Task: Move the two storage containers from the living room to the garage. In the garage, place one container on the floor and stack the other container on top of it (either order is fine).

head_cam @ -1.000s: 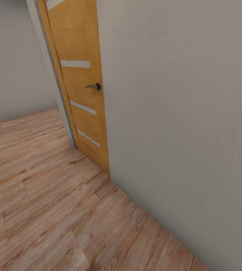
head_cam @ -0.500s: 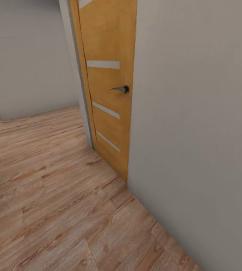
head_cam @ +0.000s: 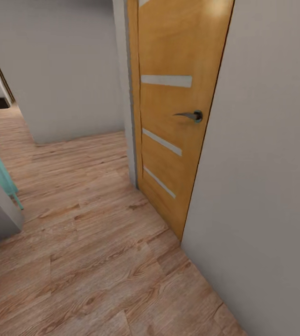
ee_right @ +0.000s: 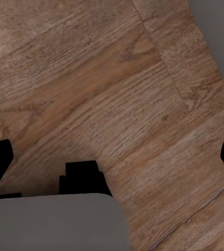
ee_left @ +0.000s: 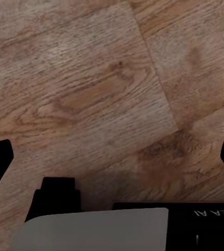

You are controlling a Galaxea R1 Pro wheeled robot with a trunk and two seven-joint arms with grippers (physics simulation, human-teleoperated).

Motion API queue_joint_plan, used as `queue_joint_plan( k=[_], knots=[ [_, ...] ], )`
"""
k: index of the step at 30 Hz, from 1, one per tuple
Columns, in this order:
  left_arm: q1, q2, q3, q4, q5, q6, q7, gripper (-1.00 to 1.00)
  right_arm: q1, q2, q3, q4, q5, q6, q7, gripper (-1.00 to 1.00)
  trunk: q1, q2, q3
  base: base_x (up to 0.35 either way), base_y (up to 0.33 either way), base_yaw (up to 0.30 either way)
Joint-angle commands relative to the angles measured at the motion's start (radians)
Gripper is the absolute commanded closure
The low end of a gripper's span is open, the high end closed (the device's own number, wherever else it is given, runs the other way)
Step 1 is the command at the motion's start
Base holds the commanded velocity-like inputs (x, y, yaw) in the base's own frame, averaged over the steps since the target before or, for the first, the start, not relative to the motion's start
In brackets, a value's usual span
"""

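Facing an orange door (head_cam: 173, 116) beside wood plank flooring (head_cam: 94, 252)

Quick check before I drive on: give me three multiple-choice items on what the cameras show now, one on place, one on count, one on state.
1. The handle sits toward which edge of the door in the head view?
A. left
B. right
C. top

2. Pale horizontal strips on the door?
A. one
B. four
C. six

3. The left gripper is
A. open, nothing between its fingers
B. shut on a bin
C. shut on the handle

Answers: 1 B, the lever is near the right edge. 2 B, four strips show. 3 A, only wood floor lies between the spread fingertips.
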Motion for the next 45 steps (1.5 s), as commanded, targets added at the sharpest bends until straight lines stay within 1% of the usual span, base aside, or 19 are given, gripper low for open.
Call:
queue_joint_plan(
  k=[1,36,39,45],
  knots=[
    [-0.001,0.000,-0.008,0.001,0.010,-0.003,-0.004,-1.00,0.000,0.000,0.009,0.001,-0.010,-0.004,-0.003,-1.00,0.000,0.000,-0.001,0.291,0.128,0.285],
    [0.000,-0.001,-0.008,0.001,0.010,-0.003,-0.004,-1.00,0.000,0.000,0.009,0.005,-0.010,-0.004,-0.003,-1.00,0.000,0.000,-0.010,0.295,0.128,0.284],
    [-0.001,-0.001,-0.008,0.001,0.010,-0.003,-0.004,-1.00,0.000,0.000,0.009,0.005,-0.010,-0.004,-0.003,-1.00,0.000,0.000,-0.010,0.323,0.112,0.184],
    [-0.001,-0.001,-0.008,0.001,0.010,-0.003,-0.004,-1.00,0.000,0.000,0.009,0.005,-0.010,-0.003,-0.003,-1.00,0.000,0.000,-0.011,0.333,0.041,0.048]
  ],
)
